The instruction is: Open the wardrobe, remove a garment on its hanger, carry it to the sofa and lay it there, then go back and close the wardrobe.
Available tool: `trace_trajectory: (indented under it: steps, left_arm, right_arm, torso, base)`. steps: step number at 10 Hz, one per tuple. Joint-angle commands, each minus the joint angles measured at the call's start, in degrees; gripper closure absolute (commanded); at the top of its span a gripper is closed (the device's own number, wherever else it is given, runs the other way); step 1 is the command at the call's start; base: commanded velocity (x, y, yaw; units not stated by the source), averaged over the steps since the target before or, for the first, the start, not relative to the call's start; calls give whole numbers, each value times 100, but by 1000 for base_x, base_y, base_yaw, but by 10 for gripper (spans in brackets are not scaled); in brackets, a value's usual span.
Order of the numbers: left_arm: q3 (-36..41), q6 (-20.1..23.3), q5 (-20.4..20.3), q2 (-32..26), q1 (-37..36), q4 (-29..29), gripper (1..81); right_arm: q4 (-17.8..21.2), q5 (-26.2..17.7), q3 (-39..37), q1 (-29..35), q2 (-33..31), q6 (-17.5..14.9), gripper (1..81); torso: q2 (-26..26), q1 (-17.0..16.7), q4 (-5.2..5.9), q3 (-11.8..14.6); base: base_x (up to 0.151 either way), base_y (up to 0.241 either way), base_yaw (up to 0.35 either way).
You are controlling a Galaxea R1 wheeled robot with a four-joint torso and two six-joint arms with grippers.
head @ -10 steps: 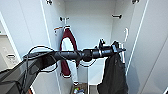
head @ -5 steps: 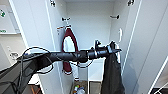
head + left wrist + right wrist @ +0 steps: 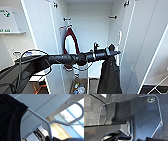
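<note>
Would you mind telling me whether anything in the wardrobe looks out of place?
Nothing is spilled or damaged. The black garment hangs from the left claw, not a hook; the maroon jacket hangs on its hanger, and small items sit on the wardrobe floor.

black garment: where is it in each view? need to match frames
Head: lower right of centre, the garment hanging below the left pincer, before the open wardrobe.
Left wrist: large dark fabric along one side, draped on the hanger.
Right wrist: the robot's dark plate over grey floor.
Shared landmark: the left pincer gripping the hanger.
</note>
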Motion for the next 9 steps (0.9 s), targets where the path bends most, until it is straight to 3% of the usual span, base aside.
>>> trace_trajectory:
  steps: [1,9]
  left_arm:
    - [171,106,-325,-94,-968,54,811]
    - [355,106,-316,-209,-889,89,811]
  right_arm:
    - [-7,-304,31,200,13,-7,10]
    - [-15,-304,57,226,39,-25,10]
  torso:
    - [0,0,0,0]
    - [2,0,0,0]
  base:
    - [-138,0,0]
    - [-135,0,0]
